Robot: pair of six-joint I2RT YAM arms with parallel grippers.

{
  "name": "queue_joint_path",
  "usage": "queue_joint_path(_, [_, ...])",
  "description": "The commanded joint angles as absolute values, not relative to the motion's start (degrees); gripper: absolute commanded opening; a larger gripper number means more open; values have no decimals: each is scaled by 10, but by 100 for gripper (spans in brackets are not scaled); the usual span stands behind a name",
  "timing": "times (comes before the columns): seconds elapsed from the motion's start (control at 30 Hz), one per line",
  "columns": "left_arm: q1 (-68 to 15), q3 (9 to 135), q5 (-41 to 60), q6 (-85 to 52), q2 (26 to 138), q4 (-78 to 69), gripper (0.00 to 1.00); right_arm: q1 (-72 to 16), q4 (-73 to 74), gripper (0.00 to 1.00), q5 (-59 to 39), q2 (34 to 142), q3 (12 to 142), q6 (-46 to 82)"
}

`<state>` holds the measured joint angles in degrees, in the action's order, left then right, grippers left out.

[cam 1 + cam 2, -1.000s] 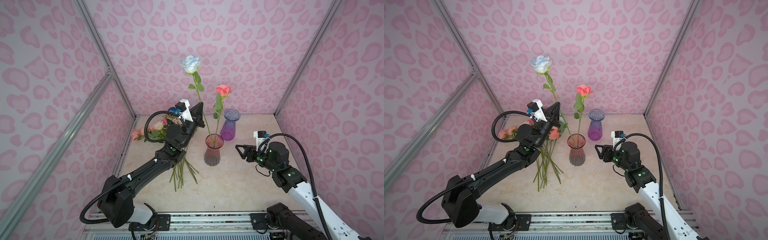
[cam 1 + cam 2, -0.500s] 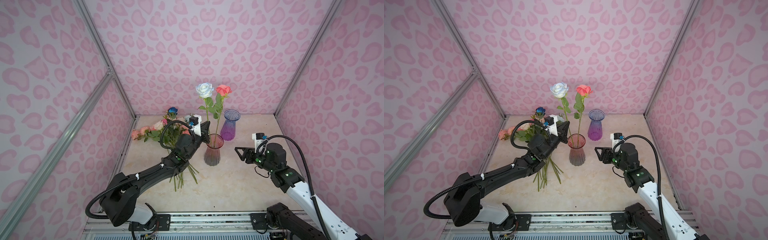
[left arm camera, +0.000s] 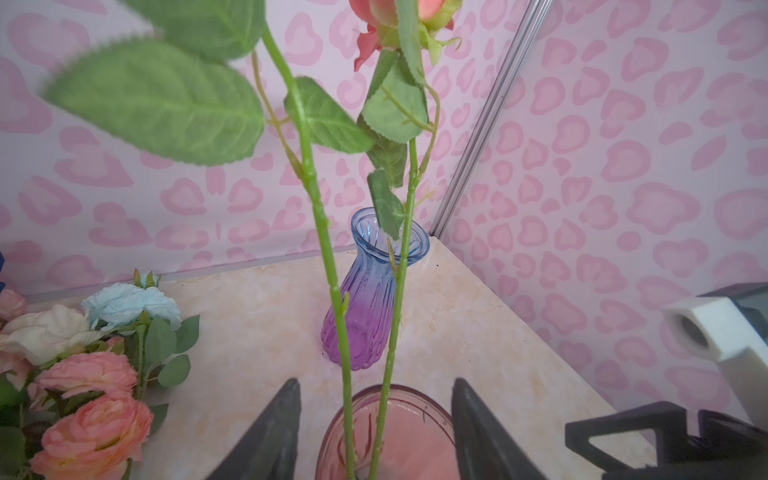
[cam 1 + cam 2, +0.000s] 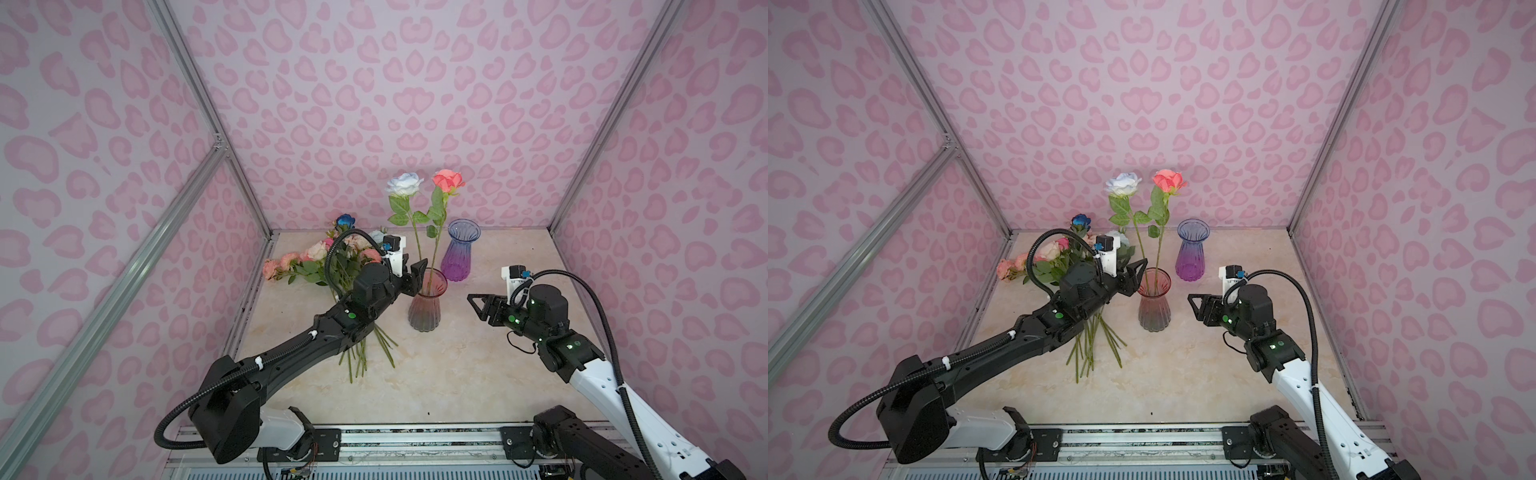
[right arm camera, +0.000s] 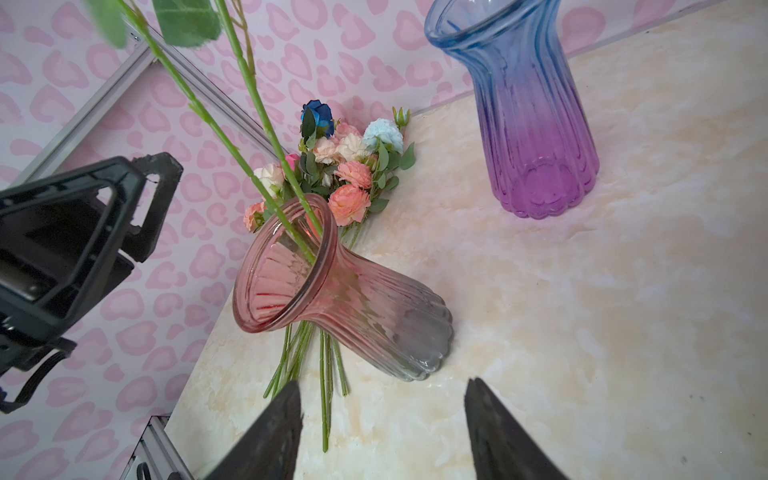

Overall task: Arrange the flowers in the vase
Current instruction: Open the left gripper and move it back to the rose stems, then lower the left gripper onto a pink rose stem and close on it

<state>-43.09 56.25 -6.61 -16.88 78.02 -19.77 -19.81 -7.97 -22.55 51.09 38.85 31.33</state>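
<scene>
A marble table carries a heap of loose flowers at its back left. Mid-table stands a pink vase, with a purple vase just behind. A white rose and a red rose stand upright in the pink vase. The left gripper hovers at that vase's rim, jaws spread. The right gripper, jaws also spread, hangs to the vase's right.

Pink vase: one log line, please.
pink vase: white rose, coral rose in | left gripper: open | right gripper: open, empty | bunch: on table
</scene>
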Motion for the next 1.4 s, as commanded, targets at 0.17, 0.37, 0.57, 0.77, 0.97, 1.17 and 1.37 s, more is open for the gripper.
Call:
queue_joint_path(0.17, [-430, 504, -100, -182, 682, -124, 56, -199, -66, 63, -230, 521, 406, 305])
queue_joint_path(0.37, [-421, 444, -294, -239, 594, -18, 64, -213, -67, 63, -229, 521, 412, 300])
queue_joint_path(0.57, [-287, 459, -161, -347, 671, 124, 50, -317, 16, 62, -220, 540, 369, 328])
queue_joint_path(0.77, [-258, 550, -79, -321, 841, 147, 29, -348, -34, 62, -142, 538, 386, 280])
queue_joint_path(0.97, [-259, 685, -81, -299, 1013, 209, 21, -340, -60, 62, -121, 515, 379, 263])
queue_joint_path(1.17, [-258, 775, -119, -284, 1099, 259, 18, -308, -62, 62, -133, 498, 357, 265])
queue_joint_path(1.37, [-260, 827, -149, -260, 1149, 294, 18, -279, -47, 62, -150, 496, 346, 271])
